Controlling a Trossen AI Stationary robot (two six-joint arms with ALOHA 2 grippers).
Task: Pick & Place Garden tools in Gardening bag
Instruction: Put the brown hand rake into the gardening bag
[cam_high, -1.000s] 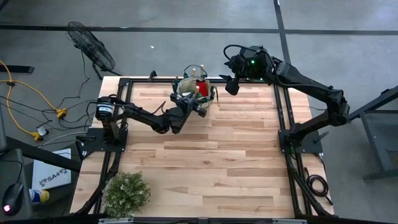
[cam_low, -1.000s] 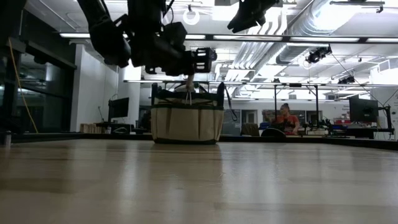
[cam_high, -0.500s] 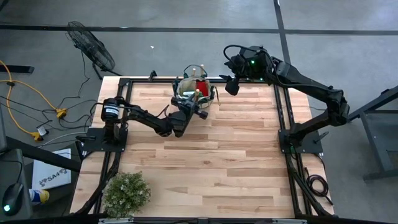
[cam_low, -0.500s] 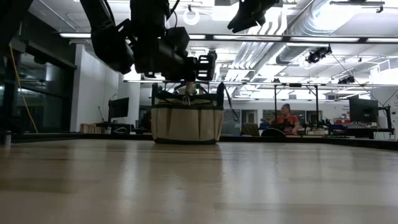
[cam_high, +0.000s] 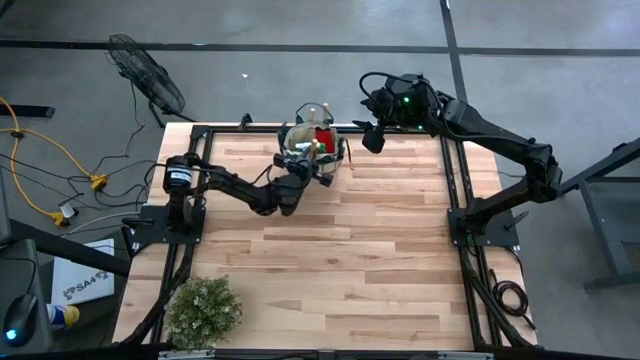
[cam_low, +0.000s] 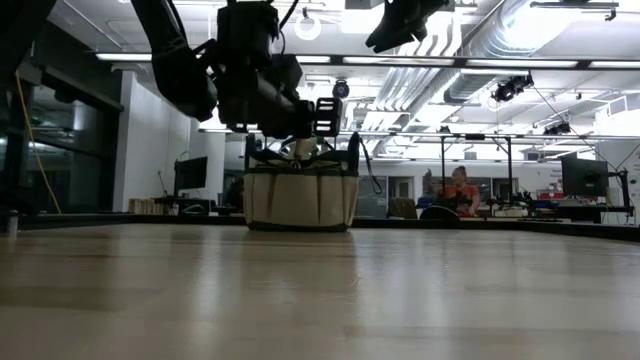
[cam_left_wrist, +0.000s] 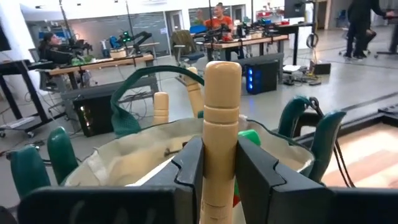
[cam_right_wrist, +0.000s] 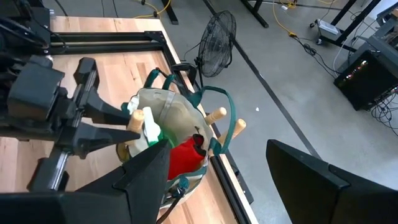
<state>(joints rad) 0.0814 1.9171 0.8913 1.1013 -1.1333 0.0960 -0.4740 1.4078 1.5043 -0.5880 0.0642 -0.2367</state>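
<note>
At the top centre of the high view, my left hand (cam_left_wrist: 219, 163) pinches a wooden tool handle (cam_left_wrist: 221, 118) over the gardening bag (cam_high: 312, 146). Next I should lower and release. My right hand (cam_high: 373, 137) hovers nearby, spread.

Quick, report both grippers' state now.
Left gripper: closed on a wooden tool handle over the gardening bag.
Right gripper: open, empty.

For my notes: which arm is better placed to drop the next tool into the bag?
Left: its pincer already grips a wooden tool handle over the round beige fabric bag. The right pincer hangs open beside it.
</note>
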